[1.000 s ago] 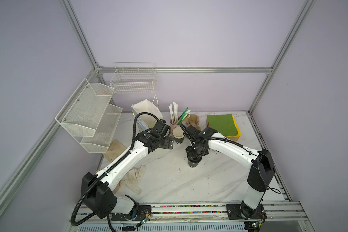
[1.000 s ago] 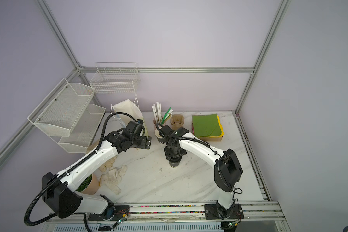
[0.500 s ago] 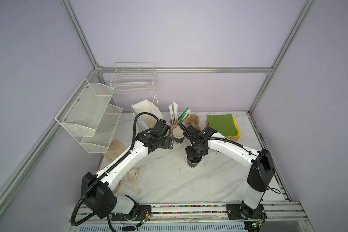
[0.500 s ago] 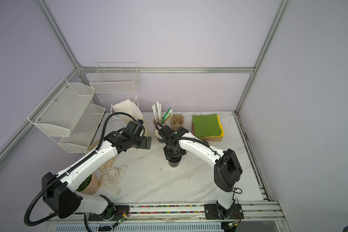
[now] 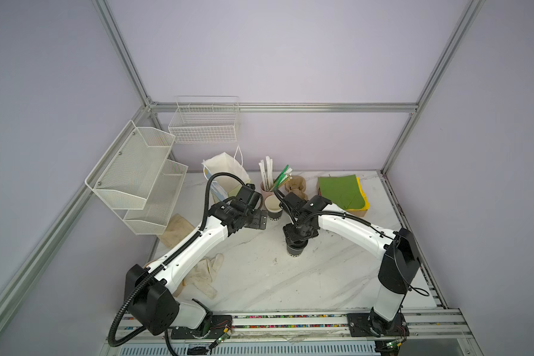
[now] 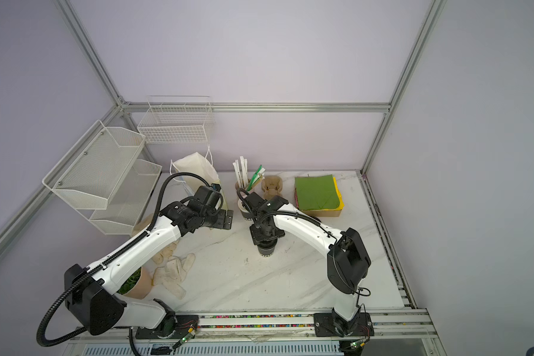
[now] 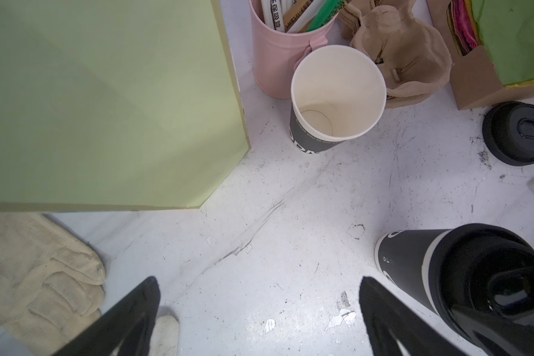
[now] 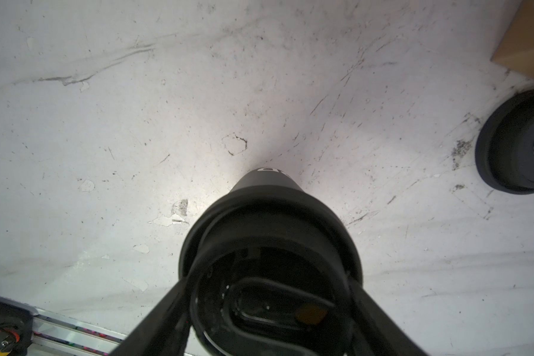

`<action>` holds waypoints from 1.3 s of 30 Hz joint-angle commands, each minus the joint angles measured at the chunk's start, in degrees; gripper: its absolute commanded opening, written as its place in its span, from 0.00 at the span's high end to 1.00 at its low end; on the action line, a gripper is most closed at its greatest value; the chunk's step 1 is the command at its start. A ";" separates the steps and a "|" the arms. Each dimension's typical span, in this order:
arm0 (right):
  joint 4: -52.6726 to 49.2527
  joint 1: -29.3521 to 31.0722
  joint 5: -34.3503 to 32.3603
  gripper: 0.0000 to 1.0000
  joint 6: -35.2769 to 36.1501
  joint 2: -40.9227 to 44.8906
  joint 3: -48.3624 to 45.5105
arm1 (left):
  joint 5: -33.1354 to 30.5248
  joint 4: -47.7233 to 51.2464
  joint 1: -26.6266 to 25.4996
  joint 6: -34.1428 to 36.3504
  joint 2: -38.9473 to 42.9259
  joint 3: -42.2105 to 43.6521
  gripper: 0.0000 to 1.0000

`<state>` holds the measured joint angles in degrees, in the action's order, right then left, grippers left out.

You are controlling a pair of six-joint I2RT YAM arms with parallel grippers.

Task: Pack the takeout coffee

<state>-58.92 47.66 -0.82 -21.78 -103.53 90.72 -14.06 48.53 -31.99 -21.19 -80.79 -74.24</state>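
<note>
The takeout coffee (image 5: 296, 252) stands upright near the middle of a white, marble-patterned counter (image 5: 275, 286), well away from every edge. Open, scuffed surface lies between it and the metal front rail (image 5: 290, 320). The right gripper (image 8: 269, 280) points straight down and clasps the cup's round black plastic lid, one finger pressed against each side of the rim. The left gripper (image 7: 258, 282) hangs released, its fingers spread wide over bare counter, near a pale paper bag (image 7: 105, 101) with cord handles.

Toward the back, between the two arms, a second black paper cup (image 7: 336, 95) stands lidless, cream inside. It is just in front of a smooth pink cup (image 7: 278, 52) holding paper-wrapped straws (image 5: 265, 172). Beside those sits a rough brown pulp cup carrier (image 7: 398, 52). Further right, green napkins (image 5: 341, 191) are stacked on a cardboard box (image 5: 356, 212), and a spare black lid (image 8: 518, 141) lies flat near the box. Knitted cream gloves (image 5: 204, 274) lie crumpled at the left.

Both black cups carry large white letters low on the side, only partly readable. The straw wrappers show printed characters too small to read.
</note>
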 commanded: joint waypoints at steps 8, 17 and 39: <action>-1.74 1.03 -1.43 0.25 -0.59 -2.29 0.72 | 0.74 -0.48 -0.96 1.15 0.29 -1.88 0.00; -2.25 1.17 -2.33 0.18 -0.51 -1.20 2.96 | 1.22 -0.53 -1.05 1.15 0.37 -1.84 0.00; -2.11 1.29 -1.48 0.15 0.72 1.73 1.92 | 8.55 -1.51 -2.73 -1.57 0.31 -1.20 0.00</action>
<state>-60.10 48.56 -2.50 -21.74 -103.83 93.91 -9.89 48.47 -34.17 -21.47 -80.79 -74.24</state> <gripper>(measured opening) 0.854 0.997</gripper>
